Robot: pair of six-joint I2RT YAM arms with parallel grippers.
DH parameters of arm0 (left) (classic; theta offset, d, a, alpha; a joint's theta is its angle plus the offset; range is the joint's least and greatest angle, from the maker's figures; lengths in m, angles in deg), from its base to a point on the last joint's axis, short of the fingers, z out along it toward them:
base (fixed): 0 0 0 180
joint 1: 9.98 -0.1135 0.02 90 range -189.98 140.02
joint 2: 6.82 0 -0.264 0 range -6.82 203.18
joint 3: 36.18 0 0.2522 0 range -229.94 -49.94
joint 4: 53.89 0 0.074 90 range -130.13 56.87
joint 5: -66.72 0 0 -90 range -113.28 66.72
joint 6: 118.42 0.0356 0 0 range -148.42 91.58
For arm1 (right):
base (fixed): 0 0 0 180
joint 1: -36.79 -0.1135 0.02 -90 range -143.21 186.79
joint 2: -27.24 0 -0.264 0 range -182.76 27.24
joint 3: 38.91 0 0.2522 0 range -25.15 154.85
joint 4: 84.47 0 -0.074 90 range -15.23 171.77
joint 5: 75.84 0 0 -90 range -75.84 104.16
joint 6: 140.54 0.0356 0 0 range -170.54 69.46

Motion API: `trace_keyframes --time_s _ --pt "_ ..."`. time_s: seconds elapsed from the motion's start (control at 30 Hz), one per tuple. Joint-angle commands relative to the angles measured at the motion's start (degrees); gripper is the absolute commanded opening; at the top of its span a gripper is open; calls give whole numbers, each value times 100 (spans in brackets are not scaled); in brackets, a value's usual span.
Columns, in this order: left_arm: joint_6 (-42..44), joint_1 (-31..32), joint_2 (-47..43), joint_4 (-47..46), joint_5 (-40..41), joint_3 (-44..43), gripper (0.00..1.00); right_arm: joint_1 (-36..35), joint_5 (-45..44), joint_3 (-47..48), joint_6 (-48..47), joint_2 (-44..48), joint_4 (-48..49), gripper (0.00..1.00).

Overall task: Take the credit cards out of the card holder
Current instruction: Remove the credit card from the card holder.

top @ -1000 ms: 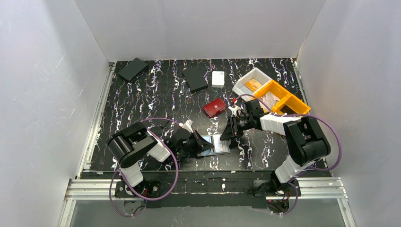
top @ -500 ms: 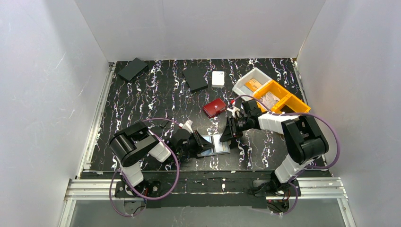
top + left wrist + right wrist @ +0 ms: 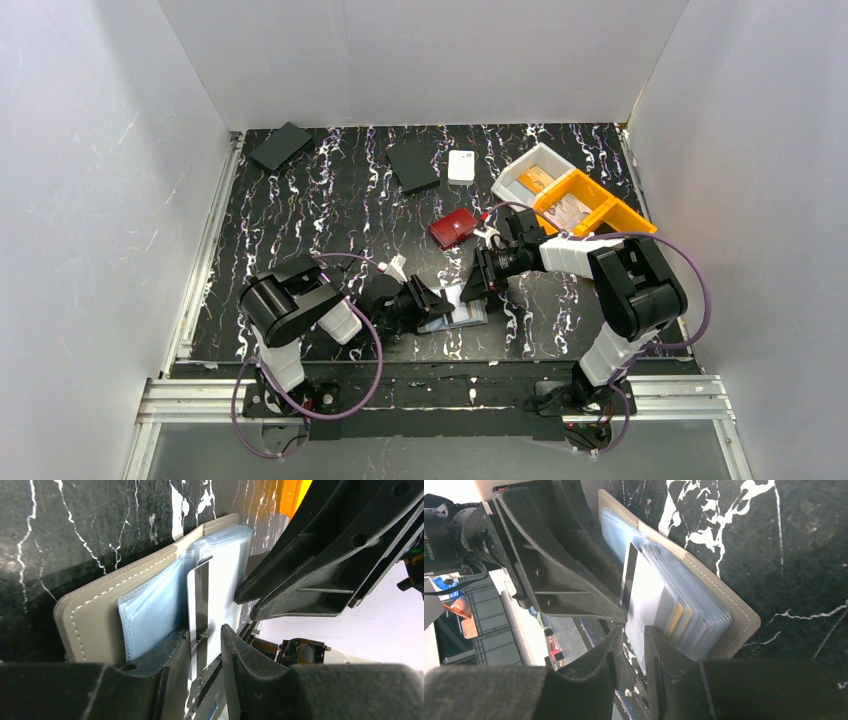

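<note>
The grey card holder [image 3: 458, 308] lies open near the table's front, showing pale blue plastic sleeves [image 3: 150, 610]. A white card with a dark stripe [image 3: 200, 600] stands on edge out of the sleeves at the fold. My left gripper [image 3: 205, 635] is slightly open around its near end. My right gripper [image 3: 630, 632] comes from the other side. Its jaws are a little apart with the same card's [image 3: 641, 595] edge between the fingertips. An orange card edge [image 3: 674, 620] shows in a sleeve. The two grippers nearly touch over the holder.
A dark red case [image 3: 453, 228] lies just behind the holder. Two flat black squares [image 3: 413, 164] [image 3: 280, 146] and a small white box [image 3: 461, 166] lie at the back. A white tray [image 3: 530, 170] and an orange bin [image 3: 595, 208] stand at the back right.
My right gripper has stayed at the card. My left gripper has stayed at the holder.
</note>
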Motion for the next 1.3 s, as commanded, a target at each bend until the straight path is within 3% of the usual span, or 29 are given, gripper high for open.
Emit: trace_keyframes --time_s 0.0,0.07,0.13,0.17,0.47,0.73,1.27 --pt "-126 11 327 5 -1 167 27 -131 -638 24 -293 -216 -286 32" --pt "-202 -5 408 -176 -34 172 21 -131 -652 18 -308 -231 -288 32" --pt "-264 -26 528 -362 -86 157 4 -135 -706 37 -323 -243 -312 32" --pt "-307 -39 565 -457 -94 157 0 -133 -753 52 -344 -245 -335 32" --pt "-354 -177 454 -587 65 658 0 -102 -1443 79 -609 -145 -638 38" --pt "-210 -272 322 -673 54 1029 0 -82 -1533 140 -712 -241 -736 41" --pt "486 -359 -627 -1281 -19 1233 0 -94 66 137 -1193 827 -409 57"
